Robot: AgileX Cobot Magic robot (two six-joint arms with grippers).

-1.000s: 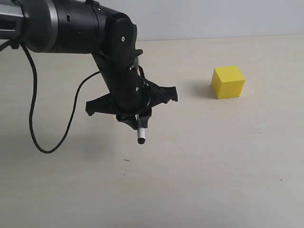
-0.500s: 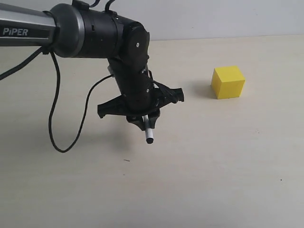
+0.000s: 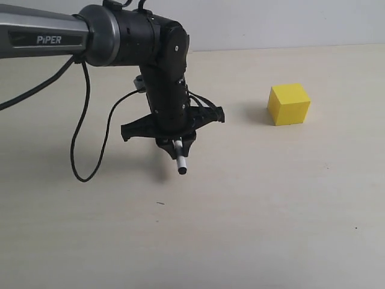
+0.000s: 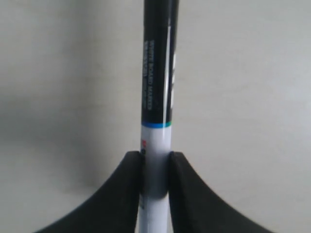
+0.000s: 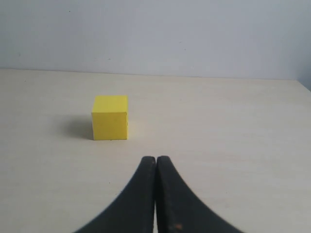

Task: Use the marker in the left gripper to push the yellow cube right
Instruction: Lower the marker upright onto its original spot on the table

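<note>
- The black two-finger left gripper (image 3: 176,143) has its jaws clenched on the slim black-and-white marker (image 3: 180,161), tip down.
- The small matte yellow cube (image 3: 289,103) sits on the smooth pale beige table (image 3: 271,211), well right of the tip.
- Set the marker low against its left face, then sweep right.
- The black right gripper (image 5: 155,162) has its jaws pressed together, empty.
- A plain light wall (image 3: 271,24) stands behind.

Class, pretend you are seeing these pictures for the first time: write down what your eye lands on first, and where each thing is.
The yellow cube stands out most, alone on the pale table toward the right of the exterior view. Next comes the big black left gripper to its left, its fingers clamped on the marker, which points down at the table, well apart from the cube.
</note>
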